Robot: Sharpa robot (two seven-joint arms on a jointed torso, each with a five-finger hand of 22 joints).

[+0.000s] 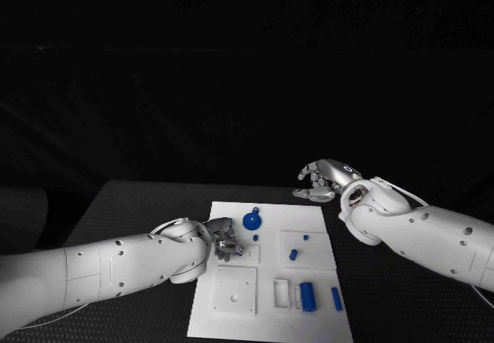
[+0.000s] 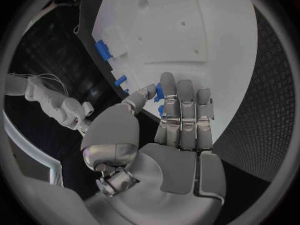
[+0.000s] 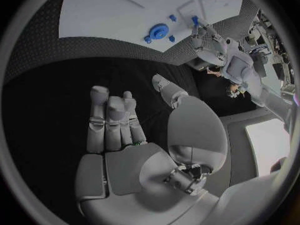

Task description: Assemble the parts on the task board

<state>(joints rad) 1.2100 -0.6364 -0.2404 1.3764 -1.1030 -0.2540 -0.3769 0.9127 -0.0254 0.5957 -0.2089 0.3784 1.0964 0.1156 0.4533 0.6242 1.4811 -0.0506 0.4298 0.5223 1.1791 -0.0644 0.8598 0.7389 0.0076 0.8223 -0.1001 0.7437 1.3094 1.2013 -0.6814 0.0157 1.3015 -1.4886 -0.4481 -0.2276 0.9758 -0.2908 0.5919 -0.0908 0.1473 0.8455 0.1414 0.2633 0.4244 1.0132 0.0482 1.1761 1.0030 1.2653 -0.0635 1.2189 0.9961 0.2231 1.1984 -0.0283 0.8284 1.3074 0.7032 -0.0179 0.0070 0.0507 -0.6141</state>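
The white task board (image 1: 270, 279) lies in the middle of the black table. My left hand (image 1: 223, 239) hangs over the board's left side. Its thumb and fingers (image 2: 181, 110) pinch a small blue part (image 2: 159, 91), also seen at the fingertips (image 1: 239, 250). A round blue part (image 1: 252, 220) sits near the board's far end. Two small blue pieces (image 1: 293, 254) stand on the right side, and two blue cylinders (image 1: 307, 295) lie near the front right. My right hand (image 1: 321, 180) hovers beyond the board's far right corner with its fingers (image 3: 112, 120) apart, holding nothing.
A raised white square plate (image 1: 235, 289) with holes sits on the board's near left. Black textured table (image 1: 134, 214) stretches on both sides of the board. In the right wrist view the round blue part (image 3: 159, 32) and the board's far edge lie ahead of the palm.
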